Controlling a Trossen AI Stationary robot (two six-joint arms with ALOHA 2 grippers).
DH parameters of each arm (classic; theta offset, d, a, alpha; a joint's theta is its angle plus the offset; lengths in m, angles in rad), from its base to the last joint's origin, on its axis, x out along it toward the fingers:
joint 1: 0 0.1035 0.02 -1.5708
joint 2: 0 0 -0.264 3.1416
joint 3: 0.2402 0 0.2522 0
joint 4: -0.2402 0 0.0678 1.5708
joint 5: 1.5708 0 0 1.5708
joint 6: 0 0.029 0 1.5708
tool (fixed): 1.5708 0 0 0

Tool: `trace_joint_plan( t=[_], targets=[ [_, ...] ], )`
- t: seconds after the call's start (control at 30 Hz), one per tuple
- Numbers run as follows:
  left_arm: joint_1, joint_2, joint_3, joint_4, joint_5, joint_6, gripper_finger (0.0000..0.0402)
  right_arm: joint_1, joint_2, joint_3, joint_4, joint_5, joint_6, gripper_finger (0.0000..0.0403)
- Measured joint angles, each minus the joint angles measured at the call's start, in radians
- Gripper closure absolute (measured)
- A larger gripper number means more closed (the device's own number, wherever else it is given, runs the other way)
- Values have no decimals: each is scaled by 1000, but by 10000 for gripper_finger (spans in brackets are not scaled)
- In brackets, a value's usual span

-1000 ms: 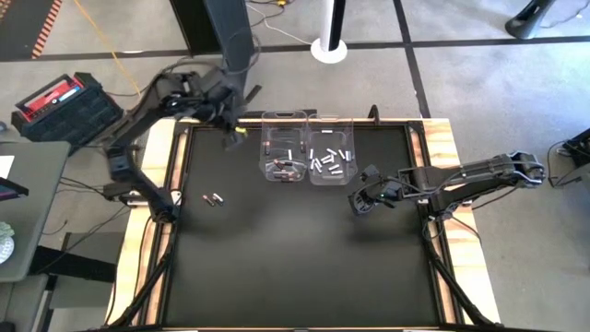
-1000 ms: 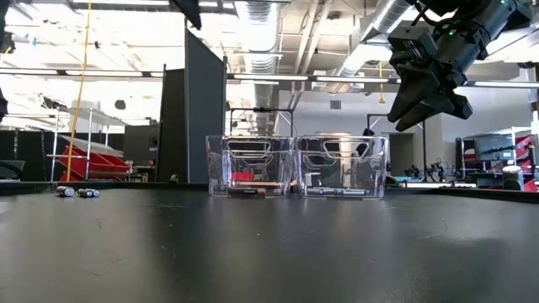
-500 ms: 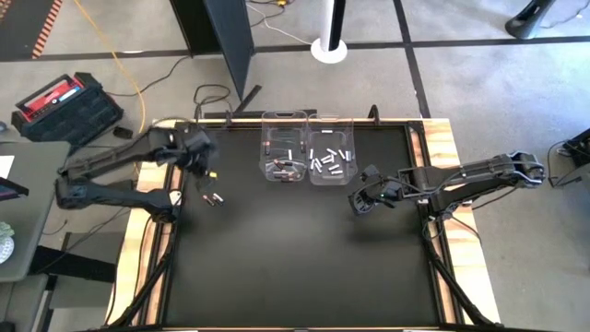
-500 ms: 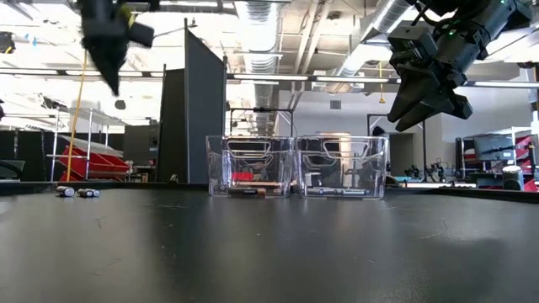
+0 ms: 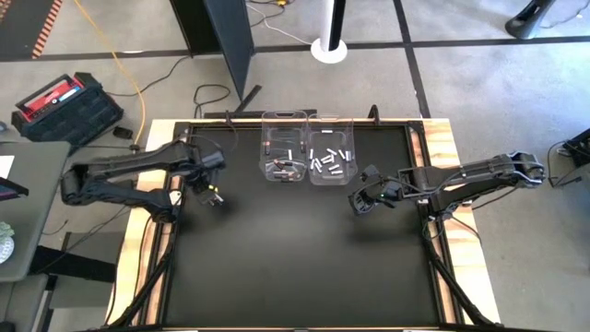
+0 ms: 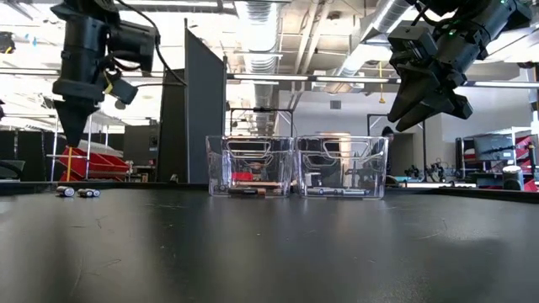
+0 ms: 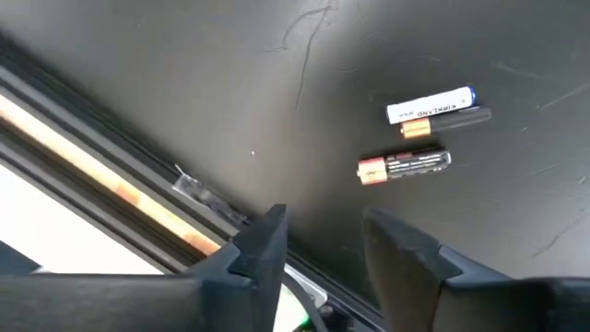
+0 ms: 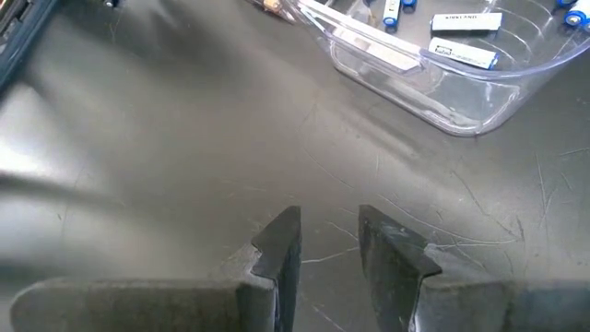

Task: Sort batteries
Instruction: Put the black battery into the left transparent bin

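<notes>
Three loose batteries lie on their sides on the black mat near its left edge: a white one (image 7: 430, 104), a dark one (image 7: 454, 121) right beside it, and a dark one with a copper end (image 7: 406, 166). The low view shows them as a small group (image 6: 77, 192). My left gripper (image 7: 323, 244) hangs above them, pointing down, open, a short way from them toward the mat's left edge (image 5: 211, 191). My right gripper (image 8: 330, 235) stands open and empty above the mat, right of the bins (image 5: 358, 201).
Two clear bins stand side by side at the mat's far middle: the left bin (image 5: 284, 148) holds dark batteries, the right bin (image 5: 331, 148) white ones. The wooden table border (image 7: 111, 198) runs close beside my left gripper. Bare black mat (image 5: 295, 258) fills the near half.
My left gripper has come down from high by the far edge, left of the bins, moving toward the near edge and the loose batteries, and has tipped to point more steeply down. The batteries have stayed where they were.
</notes>
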Motion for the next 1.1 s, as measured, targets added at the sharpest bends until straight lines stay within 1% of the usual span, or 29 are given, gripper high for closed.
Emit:
trace_joint_plan(
  t=[0.1, 0.23, 0.4, 0.67, 0.87, 1.1],
  targets=[
    [0, 42, 0, 4, 0, 29, 246, 0, 0, 0, 0, 0, 0, 276],
    [0, 117, 0, 5, 0, 46, 241, 0, 0, 0, 0, 0, 0, 276],
    [0, 213, 0, 8, 47, 191, 245, -3, 0, 0, 0, 0, 9, 276],
    [0, 318, 0, 62, 88, 331, 247, -2, 0, 0, 0, 0, 19, 276],
    [0, 365, 0, 77, 123, 394, 247, -2, 0, 0, 0, 0, 34, 276],
    [0, 367, -24, 138, 162, 431, 247, -2, 0, 0, 0, 0, 38, 276]
  ],
)
